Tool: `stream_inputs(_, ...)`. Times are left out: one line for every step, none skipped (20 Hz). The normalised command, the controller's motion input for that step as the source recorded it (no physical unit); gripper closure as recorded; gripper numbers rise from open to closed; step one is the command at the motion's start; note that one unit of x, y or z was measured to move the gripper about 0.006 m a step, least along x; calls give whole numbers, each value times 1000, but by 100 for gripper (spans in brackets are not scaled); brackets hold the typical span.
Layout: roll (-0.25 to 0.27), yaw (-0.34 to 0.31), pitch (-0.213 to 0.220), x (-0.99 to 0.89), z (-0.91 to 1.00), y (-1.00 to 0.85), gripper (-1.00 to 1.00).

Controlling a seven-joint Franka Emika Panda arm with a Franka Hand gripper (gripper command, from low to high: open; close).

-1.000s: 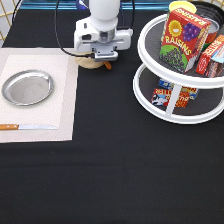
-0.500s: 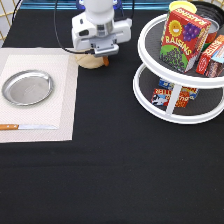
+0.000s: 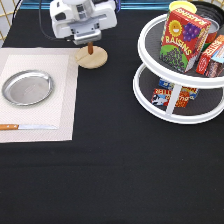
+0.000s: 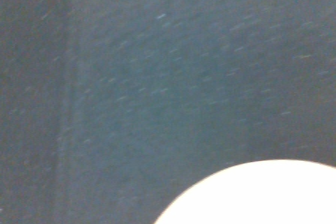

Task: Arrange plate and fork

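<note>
Plate (image 3: 27, 87) on mat (image 3: 65, 95), knife (image 3: 27, 127) below

1. A red box (image 3: 183, 37) on the rack's (image 3: 150, 97) upper shelf is showing the word "RAISINS" across its front.
2. The packs on the lower shelf (image 3: 172, 95) are carrying large print, partly hidden.

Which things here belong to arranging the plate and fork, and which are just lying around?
For the job: plate, fork upright under the gripper.
Lying about: knife, wooden disc, raisins box, white rack.
</note>
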Motion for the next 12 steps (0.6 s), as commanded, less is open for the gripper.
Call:
stream_inputs(0, -211, -89, 0, 194, -374, 100)
stream_inputs(0, -244, -124, 0, 86, -294, 100)
stream_inputs(0, -260, -146, 0, 20, -254, 100)
stream_inputs(0, -286, -169, 0, 0, -189, 100)
stream_inputs(0, -289, -182, 0, 0, -180, 100)
stream_inputs(0, -300, -182, -11, 0, -160, 100)
stream_inputs(0, -310, -176, -26, 0, -134, 100)
stream_inputs(0, -310, -170, -34, 0, -137, 100)
stream_inputs(0, -310, -171, -34, 0, -137, 100)
stream_inputs(0, -310, -170, -37, 0, -137, 100)
stream_inputs(0, -310, -171, -37, 0, -137, 100)
stream_inputs(0, -308, -177, -37, 0, -143, 100)
